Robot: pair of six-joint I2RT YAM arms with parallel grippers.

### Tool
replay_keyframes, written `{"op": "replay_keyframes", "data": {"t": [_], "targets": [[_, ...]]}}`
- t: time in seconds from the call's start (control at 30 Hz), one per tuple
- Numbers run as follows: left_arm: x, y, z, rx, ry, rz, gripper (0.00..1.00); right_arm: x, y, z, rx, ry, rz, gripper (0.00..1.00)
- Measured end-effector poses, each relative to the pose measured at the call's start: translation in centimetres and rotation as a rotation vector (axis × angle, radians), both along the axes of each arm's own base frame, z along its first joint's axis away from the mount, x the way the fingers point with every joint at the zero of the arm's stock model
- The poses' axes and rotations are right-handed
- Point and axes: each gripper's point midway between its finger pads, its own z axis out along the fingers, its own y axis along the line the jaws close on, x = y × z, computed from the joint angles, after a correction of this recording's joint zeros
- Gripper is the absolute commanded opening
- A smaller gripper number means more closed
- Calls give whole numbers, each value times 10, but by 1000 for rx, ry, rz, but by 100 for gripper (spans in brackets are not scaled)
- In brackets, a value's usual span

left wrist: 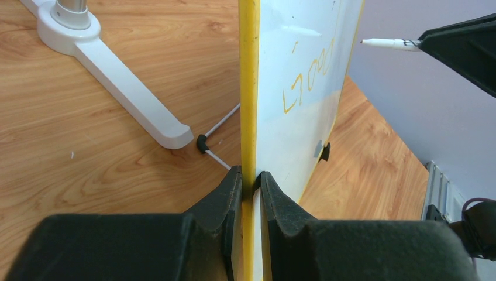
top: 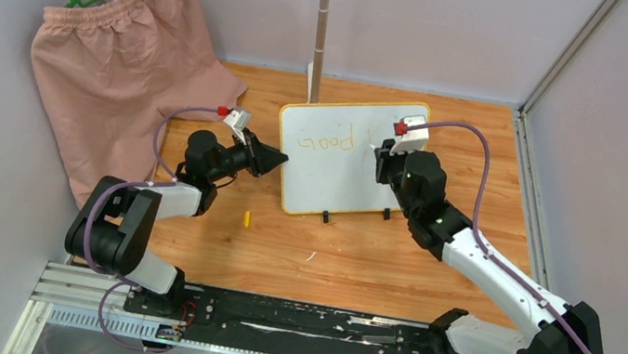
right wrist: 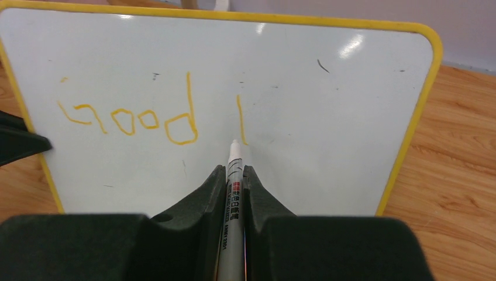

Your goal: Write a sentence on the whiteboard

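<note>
Firmly, the left jaws pinch the upright whiteboard's [top: 328,184] yellow edge. The right jaws clasp a white marker [right wrist: 233,193], its tip near a lone stroke [right wrist: 241,120] beside the word "Good" [right wrist: 146,120].

Overhead view from behind; left wrist edge-on, right wrist face-on, both close to the whiteboard [top: 338,181]
</note>
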Motion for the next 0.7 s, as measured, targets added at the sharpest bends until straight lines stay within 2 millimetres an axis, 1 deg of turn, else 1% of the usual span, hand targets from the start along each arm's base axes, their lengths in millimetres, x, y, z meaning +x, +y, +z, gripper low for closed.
{"op": "replay_keyframes", "data": {"t": [0.07,0.13,0.3,0.47,0.7], "targets": [[0,0,0,0,0,0,7,-4,8,6,15,-14,34,0],[0,0,0,0,0,0,7,-5,16,7,18,-12,62,0],[0,0,1,0,-1,0,7,1,26,9,17,-4,82,0],[0,0,1,0,-2,0,7,7,30,5,5,10,79,0],[0,0,1,0,-2,0,6,11,29,7,0,10,60,0]]}}
